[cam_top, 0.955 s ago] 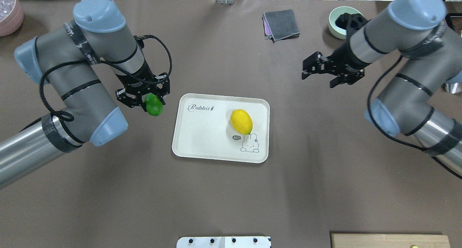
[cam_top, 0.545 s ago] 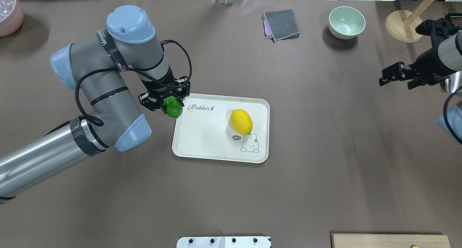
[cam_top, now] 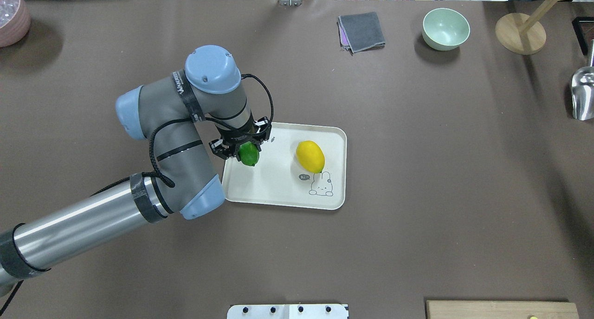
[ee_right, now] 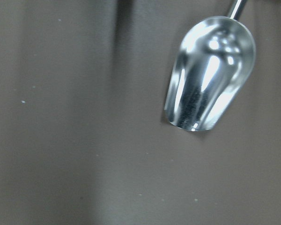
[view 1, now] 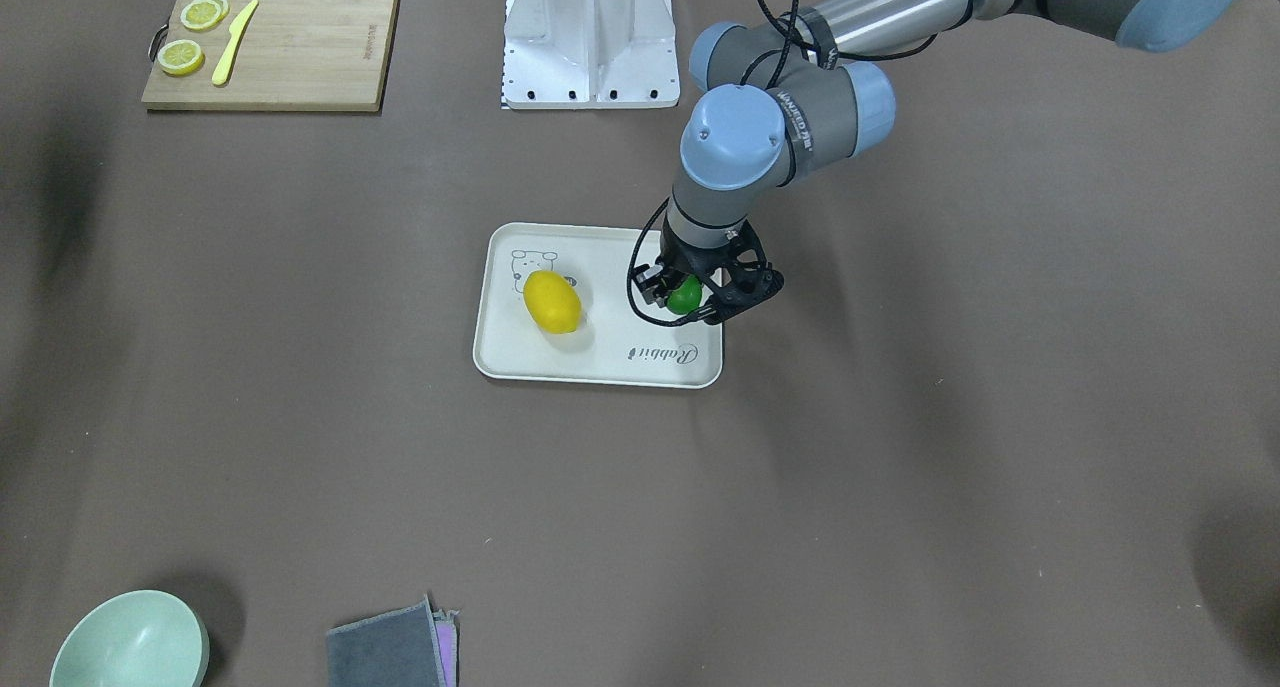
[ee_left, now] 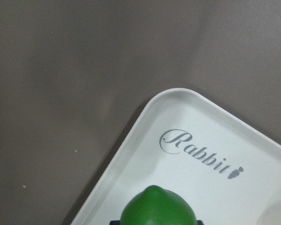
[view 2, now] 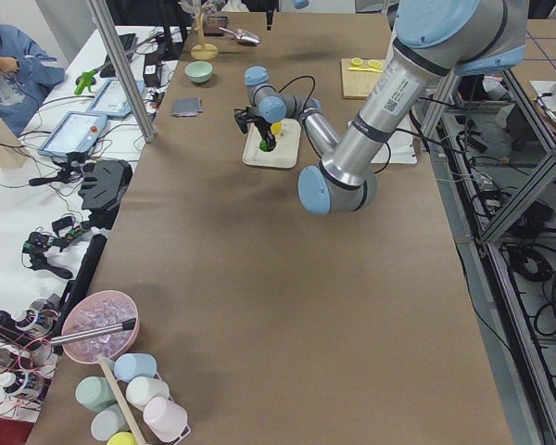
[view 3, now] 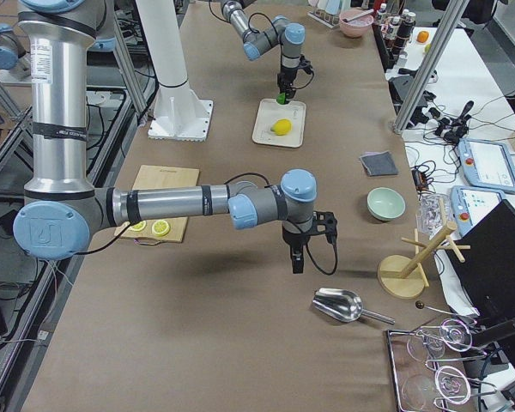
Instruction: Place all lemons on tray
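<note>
The cream-white tray (cam_top: 278, 191) lies mid-table. It also shows in the front view (view 1: 600, 369). The yellow lemon (cam_top: 310, 156) rests on the tray's right half, next to the rabbit drawing. My left gripper (cam_top: 247, 153) is shut on the green lemon (cam_top: 250, 157) and holds it over the tray's left part. The left wrist view shows the green lemon (ee_left: 158, 208) above the tray (ee_left: 187, 112), near the "Rabbit" script. My right gripper (view 3: 297, 257) shows in the exterior right view, far from the tray. It is wide open.
A metal scoop (cam_top: 582, 94) lies at the right edge, under the right wrist camera (ee_right: 208, 75). A green bowl (cam_top: 445, 29), a grey cloth (cam_top: 362, 31) and a wooden stand (cam_top: 519, 33) are at the far side. A cutting board (view 1: 270, 47) holds lemon slices and a knife.
My left gripper has carried the green lemon rightward from beside the tray to over its left part. My right arm has pulled back to the right, out of the overhead view.
</note>
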`<state>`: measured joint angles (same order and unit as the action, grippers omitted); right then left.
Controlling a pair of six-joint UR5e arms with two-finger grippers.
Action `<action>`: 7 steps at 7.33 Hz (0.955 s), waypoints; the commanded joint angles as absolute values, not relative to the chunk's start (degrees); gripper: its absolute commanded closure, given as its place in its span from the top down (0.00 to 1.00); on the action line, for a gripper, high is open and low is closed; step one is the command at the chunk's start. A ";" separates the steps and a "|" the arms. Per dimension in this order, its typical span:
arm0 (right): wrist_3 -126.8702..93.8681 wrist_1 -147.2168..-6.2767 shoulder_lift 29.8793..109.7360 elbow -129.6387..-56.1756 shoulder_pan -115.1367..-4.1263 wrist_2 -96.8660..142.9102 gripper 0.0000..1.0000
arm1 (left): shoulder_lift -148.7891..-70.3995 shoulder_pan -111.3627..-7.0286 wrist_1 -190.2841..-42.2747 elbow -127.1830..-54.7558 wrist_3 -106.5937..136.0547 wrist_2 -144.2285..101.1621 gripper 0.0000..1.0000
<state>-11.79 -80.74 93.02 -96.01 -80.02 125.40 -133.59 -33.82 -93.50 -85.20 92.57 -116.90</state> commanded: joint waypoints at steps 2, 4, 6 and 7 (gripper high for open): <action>-6.85 -96.84 85.92 -94.57 -87.09 126.65 1.00 | -133.77 -31.82 -95.01 -83.94 93.69 -114.88 0.98; -7.55 -100.81 84.63 -94.40 -87.10 126.56 1.00 | -133.77 -31.90 -94.92 -84.46 93.34 -115.05 0.98; -7.73 -100.81 85.95 -94.13 -87.71 126.39 1.00 | -132.81 -37.66 -91.52 -86.82 88.20 -121.58 0.98; -7.65 -100.90 87.26 -94.22 -89.54 126.65 1.00 | -131.15 -42.40 -87.67 -89.10 81.19 -125.82 0.98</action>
